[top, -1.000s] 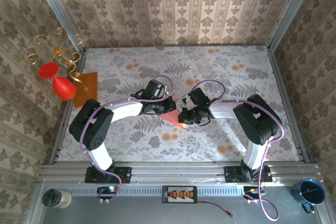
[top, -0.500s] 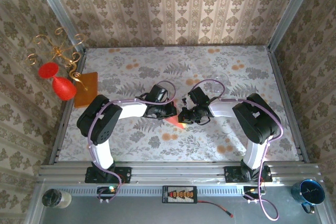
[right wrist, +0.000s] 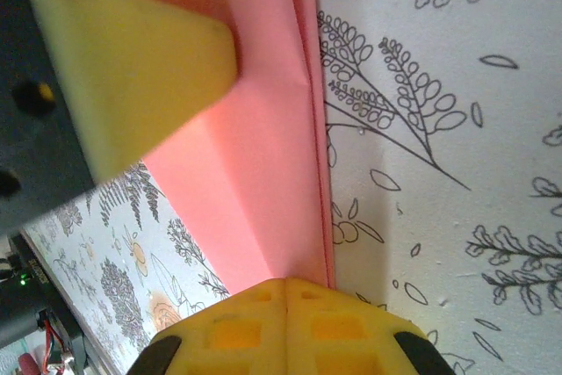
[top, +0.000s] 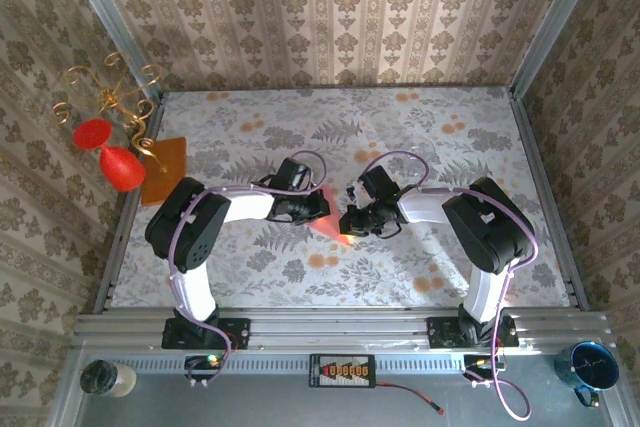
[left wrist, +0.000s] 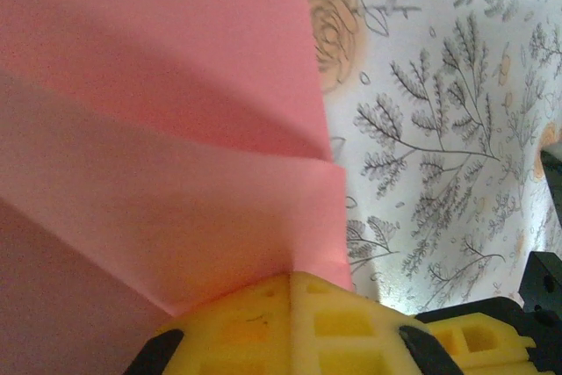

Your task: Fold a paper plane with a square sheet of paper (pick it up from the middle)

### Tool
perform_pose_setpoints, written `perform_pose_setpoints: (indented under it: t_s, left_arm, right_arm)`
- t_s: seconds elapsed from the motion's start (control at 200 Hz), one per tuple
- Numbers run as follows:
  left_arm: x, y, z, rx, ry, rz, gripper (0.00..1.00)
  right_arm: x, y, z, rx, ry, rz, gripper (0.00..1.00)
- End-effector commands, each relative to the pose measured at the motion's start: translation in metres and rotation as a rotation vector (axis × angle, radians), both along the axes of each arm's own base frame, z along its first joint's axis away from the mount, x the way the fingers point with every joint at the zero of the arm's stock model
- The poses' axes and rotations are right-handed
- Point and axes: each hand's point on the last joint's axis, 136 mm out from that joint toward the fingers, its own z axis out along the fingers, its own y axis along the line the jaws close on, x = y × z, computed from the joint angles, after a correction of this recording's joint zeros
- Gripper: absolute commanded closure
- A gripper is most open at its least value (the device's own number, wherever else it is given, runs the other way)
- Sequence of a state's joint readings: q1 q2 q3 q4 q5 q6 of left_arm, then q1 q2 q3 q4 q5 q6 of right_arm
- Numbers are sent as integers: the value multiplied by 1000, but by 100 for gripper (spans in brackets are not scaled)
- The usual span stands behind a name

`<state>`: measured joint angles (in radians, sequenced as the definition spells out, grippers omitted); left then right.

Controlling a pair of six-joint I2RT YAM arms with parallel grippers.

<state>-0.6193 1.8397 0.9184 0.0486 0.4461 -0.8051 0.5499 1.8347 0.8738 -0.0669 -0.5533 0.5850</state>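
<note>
In the middle of the overhead frame, the half-made paper plane (top: 331, 228) lies on the table between both claws. The left gripper (left wrist: 292, 292) and the right gripper (right wrist: 285, 292) each pinch a folded edge, jaws pressed together. Several creases are in. I'd judge the last folds and the release are left.

The left arm (top: 240, 209) and right arm (top: 425, 209) are white with big black joints, a thin purple cable (top: 400, 155) loops along each, and their fingers (left wrist: 263, 331) are yellow with small square holes.

left gripper (top: 316, 209) closed tight — right gripper (top: 349, 224) closed tight | arms angled inward
</note>
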Motion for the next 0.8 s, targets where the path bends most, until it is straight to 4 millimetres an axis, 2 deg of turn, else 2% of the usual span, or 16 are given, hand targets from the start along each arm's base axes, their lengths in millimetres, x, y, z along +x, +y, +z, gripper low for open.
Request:
perform_pose_setpoints:
  t_s: [0.0,0.36,0.39,0.59,0.795]
  left_arm:
    - [21,33,-15,108,-25,60,95]
    - [42,60,-21,86,-7,131,95]
    - [49,73,-23,89,-2,165,95]
    - [67,97,-26,78,9,251,95]
    - [80,103,-17,85,-12,254,95]
  right_arm:
    - [-74,-73,-84,-362,255,-9,97]
    - [-81,-79,-93,-372,272,-17,97]
    - [-81,-79,-93,-373,273,-18,97]
    - [-80,-79,-92,-369,270,-18,97]
    - [-78,-77,-90,-359,267,-25,97]
